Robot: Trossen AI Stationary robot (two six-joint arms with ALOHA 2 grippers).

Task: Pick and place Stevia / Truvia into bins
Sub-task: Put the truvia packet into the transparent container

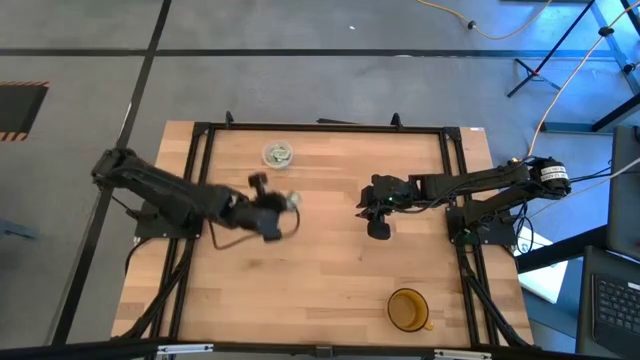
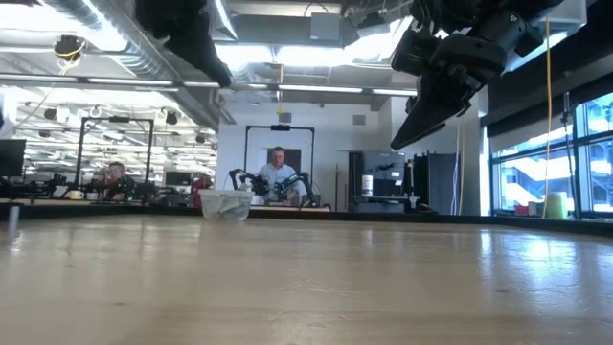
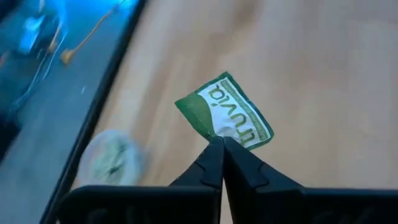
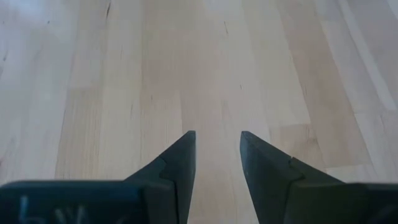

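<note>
A green and white Truvia sachet [image 3: 225,113] is pinched by one edge between the tips of the left claw [image 3: 222,144], whose fingers are closed tight on it. It is held above the wooden worktop [image 1: 330,280], left of centre. The clear cup [image 1: 279,154] stands near the worktop's far edge, apart from the held sachet, with green and white sachets lying inside it. The right claw [image 4: 217,144] hangs over bare wood right of centre, fingers a little parted and gripping nothing. An amber cup [image 1: 407,309] sits near the front right.
</note>
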